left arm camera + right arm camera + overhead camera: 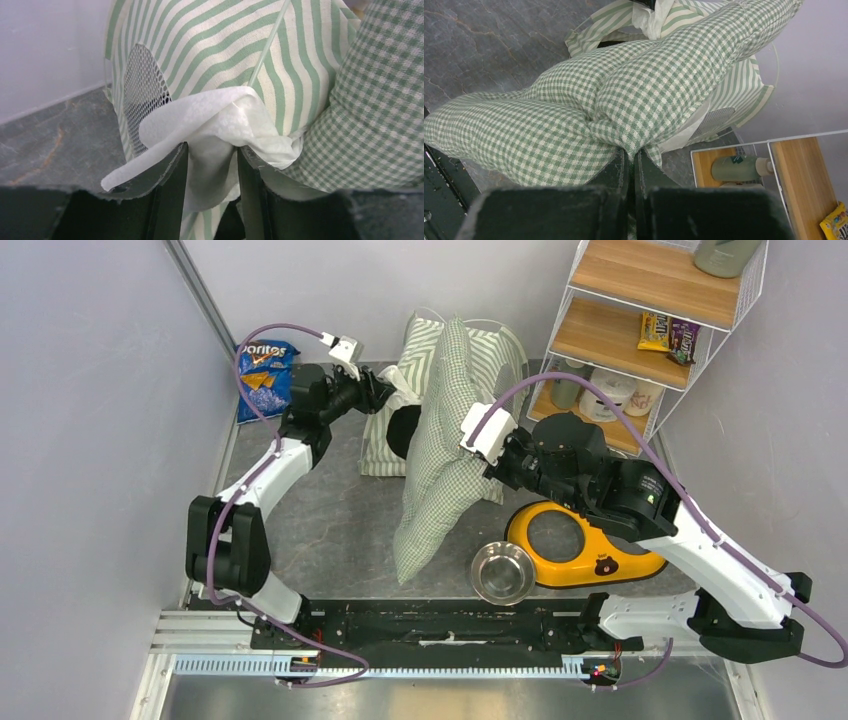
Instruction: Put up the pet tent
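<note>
The pet tent, green-and-white striped, stands at the back middle of the table, partly hidden behind a checked green cushion. My left gripper is at the tent's left side. In the left wrist view my left gripper is closing on a bunched fold of the pet tent's white fabric, beside a mesh panel and a thin pole. My right gripper holds the cushion up on edge. Seen from its wrist, the right gripper pinches the cushion's edge, with the tent behind.
A yellow double-bowl holder and a steel bowl lie near the right arm. A Doritos bag leans in the back left corner. A wire shelf rack with snacks and bottles stands at the back right. Walls close in both sides.
</note>
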Controlling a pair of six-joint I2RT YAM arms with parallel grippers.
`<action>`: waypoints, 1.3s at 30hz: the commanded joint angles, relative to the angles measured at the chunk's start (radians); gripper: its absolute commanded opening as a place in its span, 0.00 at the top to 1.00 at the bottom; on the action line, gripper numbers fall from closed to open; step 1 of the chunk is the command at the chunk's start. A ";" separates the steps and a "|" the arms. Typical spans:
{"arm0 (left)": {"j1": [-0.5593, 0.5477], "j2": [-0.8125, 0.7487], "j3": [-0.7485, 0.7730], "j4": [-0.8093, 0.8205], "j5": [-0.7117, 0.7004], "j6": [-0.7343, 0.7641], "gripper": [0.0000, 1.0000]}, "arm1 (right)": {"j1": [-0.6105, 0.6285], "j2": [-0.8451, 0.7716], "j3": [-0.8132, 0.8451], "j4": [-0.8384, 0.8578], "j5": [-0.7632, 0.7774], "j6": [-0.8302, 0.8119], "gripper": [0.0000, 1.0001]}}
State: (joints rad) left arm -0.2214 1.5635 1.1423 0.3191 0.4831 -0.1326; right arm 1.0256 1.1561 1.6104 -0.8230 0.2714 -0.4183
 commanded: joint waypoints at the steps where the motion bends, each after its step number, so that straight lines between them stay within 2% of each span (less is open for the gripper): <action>1: -0.003 0.032 0.066 0.051 0.044 0.131 0.58 | -0.001 -0.006 0.010 0.100 0.030 0.007 1.00; 3: -0.003 0.043 0.088 0.022 0.081 0.131 0.67 | -0.002 -0.005 0.010 0.101 0.031 0.012 1.00; 6: -0.003 0.053 0.112 -0.011 0.133 0.123 0.97 | -0.002 -0.012 0.010 0.093 0.033 0.016 1.00; 8: -0.003 0.041 0.113 -0.032 0.130 0.103 0.98 | -0.002 -0.013 0.039 0.031 0.065 -0.010 1.00; 11: -0.005 -0.007 0.116 -0.121 0.026 0.078 0.98 | -0.011 -0.020 0.099 -0.075 0.125 -0.043 1.00; 15: -0.010 -0.117 0.050 -0.172 -0.092 0.083 0.98 | -0.013 -0.045 0.101 -0.104 0.042 -0.015 1.00; 19: -0.012 -0.212 0.010 -0.232 -0.171 0.079 0.98 | -0.013 -0.045 -0.005 -0.009 -0.001 0.021 1.00; 25: -0.013 -0.278 -0.034 -0.314 -0.195 0.076 0.98 | -0.016 0.003 -0.213 0.227 -0.118 0.058 1.00; 33: -0.013 -0.327 -0.137 -0.369 -0.229 0.043 0.98 | -0.018 0.069 -0.348 0.259 -0.257 0.119 1.00; 39: -0.014 -0.350 -0.178 -0.360 -0.224 0.022 0.98 | -0.088 0.194 -0.423 0.311 -0.306 0.206 1.00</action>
State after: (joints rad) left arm -0.2306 1.2346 0.9939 -0.0101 0.2470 -0.0647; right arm 0.9882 1.2823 1.2396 -0.6216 0.0051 -0.2962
